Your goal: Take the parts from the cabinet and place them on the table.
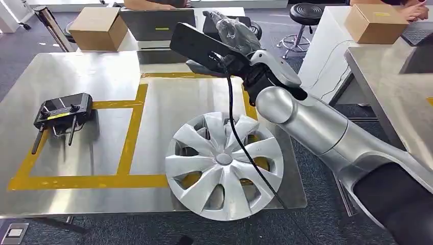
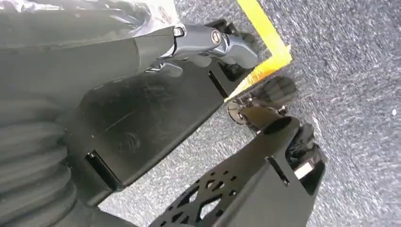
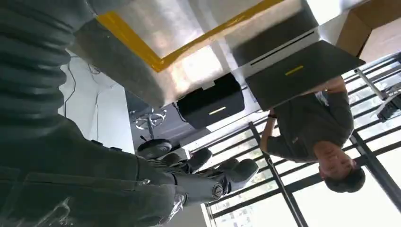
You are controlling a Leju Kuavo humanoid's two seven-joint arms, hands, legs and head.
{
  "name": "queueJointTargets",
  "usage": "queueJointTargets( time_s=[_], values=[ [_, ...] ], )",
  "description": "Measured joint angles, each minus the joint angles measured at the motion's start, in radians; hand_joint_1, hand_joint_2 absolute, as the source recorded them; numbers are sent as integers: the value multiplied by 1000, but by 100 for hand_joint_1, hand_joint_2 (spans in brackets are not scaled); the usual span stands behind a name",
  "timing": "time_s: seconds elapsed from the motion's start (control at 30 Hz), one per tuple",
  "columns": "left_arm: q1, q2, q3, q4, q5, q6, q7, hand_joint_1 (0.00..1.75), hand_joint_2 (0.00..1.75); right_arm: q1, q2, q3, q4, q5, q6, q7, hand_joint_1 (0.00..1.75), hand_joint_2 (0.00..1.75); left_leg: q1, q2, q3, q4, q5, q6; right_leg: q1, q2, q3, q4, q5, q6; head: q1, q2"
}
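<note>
My right hand [image 1: 236,40] is raised over the back of the steel table [image 1: 76,76] and holds nothing; the flat black panel [image 1: 196,45] on its wrist slants up toward the left. A black cable [image 1: 240,138] hangs from the wrist across a silver hubcap [image 1: 223,164]. The hubcap lies at the table's front right and overhangs the edge. In the right wrist view the right hand's fingers [image 3: 213,177] are stretched out, with crinkled plastic beside them. The left hand [image 2: 208,40] hangs low over grey floor, its fingers stretched out and holding nothing.
A black remote controller [image 1: 62,113] lies at the table's left inside the yellow tape outline [image 1: 134,127]. Behind the table stand a cardboard box [image 1: 98,28], a laptop [image 1: 155,23] and a stool [image 1: 305,15]. A second table [image 1: 393,87] with a box [image 1: 375,23] stands at right. A person [image 3: 312,127] is behind.
</note>
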Motion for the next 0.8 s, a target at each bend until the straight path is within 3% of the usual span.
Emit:
queueJointTargets(
  time_s=[0.23, 0.53, 0.7, 0.8],
  values=[
    [0, 0, 0, 0, 0, -4, -8, 0, 0, 1, -4, -2, -6, -2, -12, -2, 0, 0, 0, 0, 0, 0, 0, 0, 0, 0, 0, 0, 0, 0, 0, 0],
    [11, 3, 1, 2, 24, 5, -26, 0, 0, 32, -80, -58, -170, -48, -137, -30, 0, 0, 0, 0, 1, 0, 0, 0, 0, 0, 0, 0, 0, 0, 0, 0],
    [31, 5, 3, 3, 56, 25, -43, 0, 0, 140, -180, -142, -412, -95, -276, -127, 0, 0, -2, 0, 1, 3, -3, 5, -3, 0, 1, -3, 0, 3, 0, 0],
    [37, 9, 6, 4, 68, 33, -56, 0, 0, 212, -247, -193, -562, -98, -307, -145, 0, 0, -5, 0, 1, 4, -5, 8, -5, 0, 1, -3, 0, 6, -1, 0]
  ],
)
